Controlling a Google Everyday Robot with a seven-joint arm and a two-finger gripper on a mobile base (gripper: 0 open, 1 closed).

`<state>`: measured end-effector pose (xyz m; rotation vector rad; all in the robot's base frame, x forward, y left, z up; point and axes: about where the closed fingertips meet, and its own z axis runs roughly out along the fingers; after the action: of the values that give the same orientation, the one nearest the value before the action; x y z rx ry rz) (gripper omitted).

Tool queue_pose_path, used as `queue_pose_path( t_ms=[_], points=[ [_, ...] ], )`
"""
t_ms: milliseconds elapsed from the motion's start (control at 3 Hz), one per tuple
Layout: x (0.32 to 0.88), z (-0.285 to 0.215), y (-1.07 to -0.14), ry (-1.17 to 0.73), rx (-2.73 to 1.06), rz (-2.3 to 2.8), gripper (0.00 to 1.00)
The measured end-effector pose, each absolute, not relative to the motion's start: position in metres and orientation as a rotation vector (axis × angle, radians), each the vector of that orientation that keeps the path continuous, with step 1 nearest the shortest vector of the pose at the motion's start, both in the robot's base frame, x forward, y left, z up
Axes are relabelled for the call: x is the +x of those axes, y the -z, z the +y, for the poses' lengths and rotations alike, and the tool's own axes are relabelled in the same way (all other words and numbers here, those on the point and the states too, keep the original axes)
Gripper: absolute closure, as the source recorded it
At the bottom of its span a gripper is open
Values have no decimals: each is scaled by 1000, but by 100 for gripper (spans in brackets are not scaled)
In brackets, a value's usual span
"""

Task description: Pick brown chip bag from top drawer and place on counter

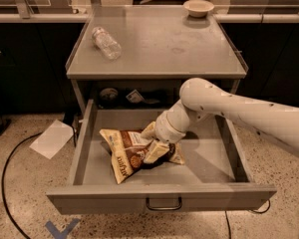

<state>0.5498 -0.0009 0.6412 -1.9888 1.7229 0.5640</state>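
The brown chip bag (125, 154) lies crumpled in the middle of the open top drawer (84, 148), its white label panel facing up. My gripper (157, 152) reaches down from the right on the white arm (239, 111) and sits on the bag's right part, touching it. The gripper covers part of the bag. The drawer's dark wire handle (163, 203) shows on the front panel. The grey counter (159, 44) is above the drawer, at the back.
A clear plastic bottle (106, 43) lies on the counter's left side and a pale bowl (199, 7) stands at its far edge. Small dark items (108, 94) sit under the counter behind the drawer. A white sheet (52, 138) and a black cable (5, 183) lie on the floor at left.
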Motion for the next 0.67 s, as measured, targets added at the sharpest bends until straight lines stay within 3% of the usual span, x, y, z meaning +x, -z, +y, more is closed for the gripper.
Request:
queue_pose_path(
  t_ms=[667],
  points=[
    [552,-4,-668,-546,-1975,1718,88]
  ],
)
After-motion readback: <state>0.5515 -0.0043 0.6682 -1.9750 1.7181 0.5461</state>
